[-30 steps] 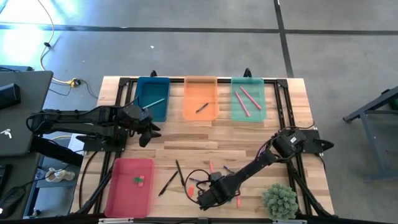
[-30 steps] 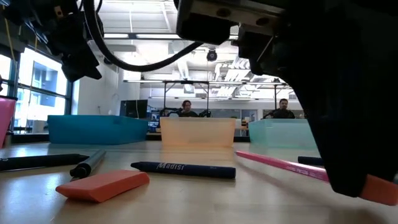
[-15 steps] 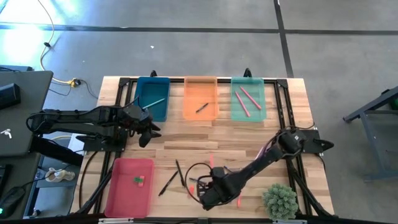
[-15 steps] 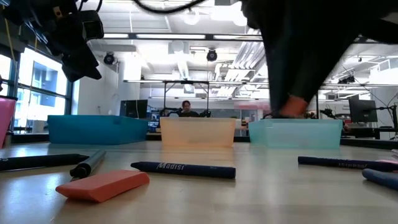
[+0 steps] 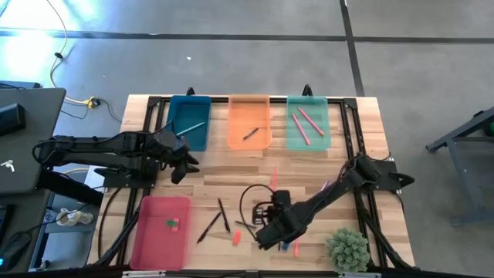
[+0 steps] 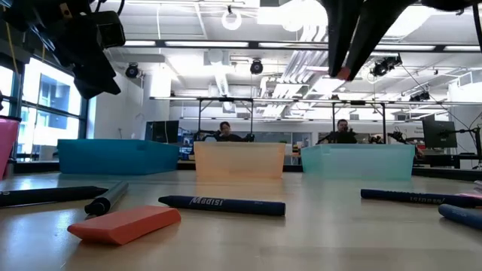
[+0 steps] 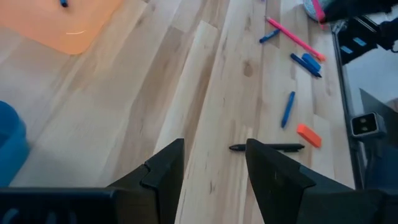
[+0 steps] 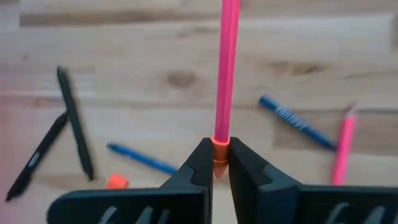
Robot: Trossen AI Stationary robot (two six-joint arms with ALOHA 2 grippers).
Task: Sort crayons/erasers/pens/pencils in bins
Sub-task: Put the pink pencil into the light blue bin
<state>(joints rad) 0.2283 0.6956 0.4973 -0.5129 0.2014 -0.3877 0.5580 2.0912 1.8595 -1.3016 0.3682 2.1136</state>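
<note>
Pink pencil (image 8: 226, 68), orange-tipped, long, thin

Wooden table (image 5: 231, 174): three bins (image 5: 249, 122) at 12 o'clock, pink bin (image 5: 160, 232) at 7; loose pens (image 5: 216, 220), orange eraser (image 5: 237, 237) at 6.

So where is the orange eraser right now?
In the high view the orange eraser lies on the table near the front edge, between the two crossed black pens and the right gripper, which holds a pink pencil.

bare wood (image 5: 231, 166) lies open between bins (image 5: 249, 122) and scattered pens (image 5: 218, 218).
</note>
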